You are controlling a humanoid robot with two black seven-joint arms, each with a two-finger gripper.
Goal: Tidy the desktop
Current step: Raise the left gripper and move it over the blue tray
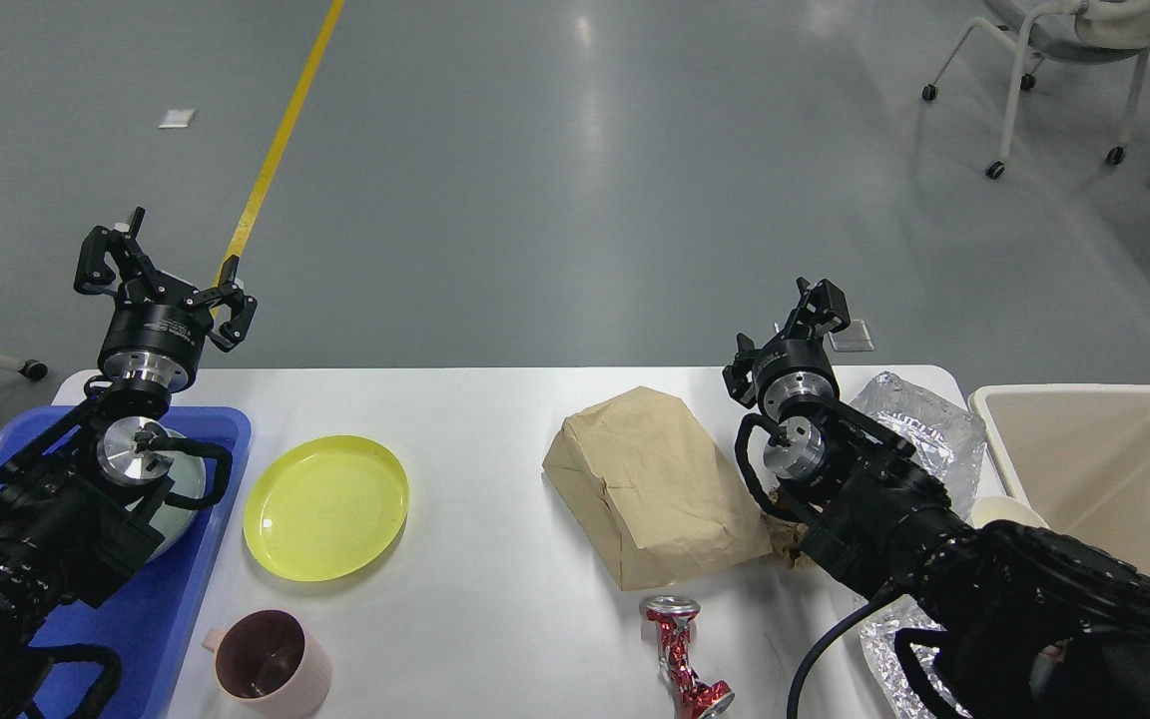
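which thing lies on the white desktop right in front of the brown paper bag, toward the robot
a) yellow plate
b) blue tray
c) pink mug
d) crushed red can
d: the crushed red can lies on the desktop just below the paper bag in the head view.

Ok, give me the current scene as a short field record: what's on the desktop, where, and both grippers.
desktop: white, still cluttered
blue tray: left edge, holds a grey plate partly hidden by the left arm
yellow plate: left of centre
pink mug: near edge, upright
paper bag: centre right
crushed red can: near edge, lying down
foil: under the right arm
beige bin: far right
left gripper: raised, fingers open, empty
right gripper: raised, fingers unclear
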